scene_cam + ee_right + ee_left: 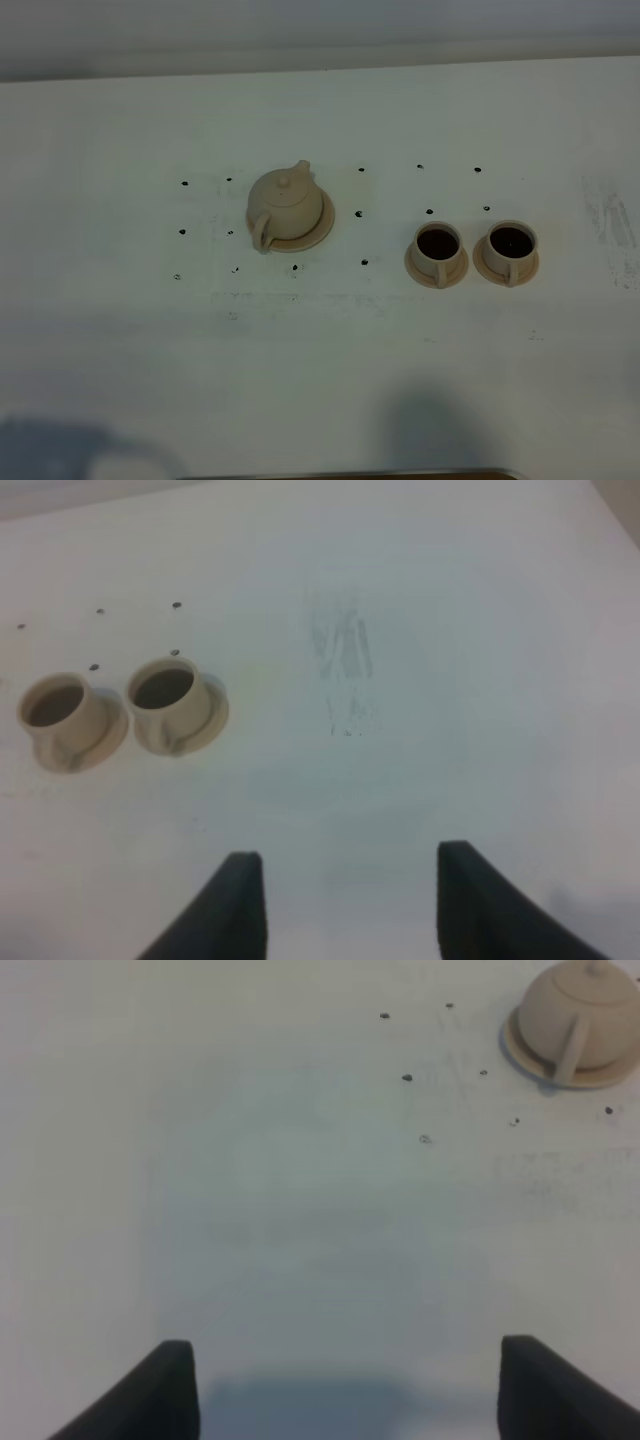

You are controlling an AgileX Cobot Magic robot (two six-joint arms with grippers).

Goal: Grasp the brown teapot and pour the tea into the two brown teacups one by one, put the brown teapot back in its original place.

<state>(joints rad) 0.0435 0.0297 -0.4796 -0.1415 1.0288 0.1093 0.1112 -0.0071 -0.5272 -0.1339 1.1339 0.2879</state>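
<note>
Jaws spread on both grippers, left (345,1390) and right (345,900), above bare table (320,340)

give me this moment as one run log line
teapot: upright on its saucer, lid on | two teacups: both hold dark tea, on saucers | left claw: open, empty | right claw: open, empty

We see a matt, smooth ceramic teapot (285,202) on a saucer (318,232) of the same unglazed-looking finish. The two teacups (438,250) (511,248) look like matching matt ceramic. The white table (120,330) appears smooth, with scuffed grey smears (342,655). Both grippers' fingers (160,1390) (235,900) look like matt black plastic.
</note>
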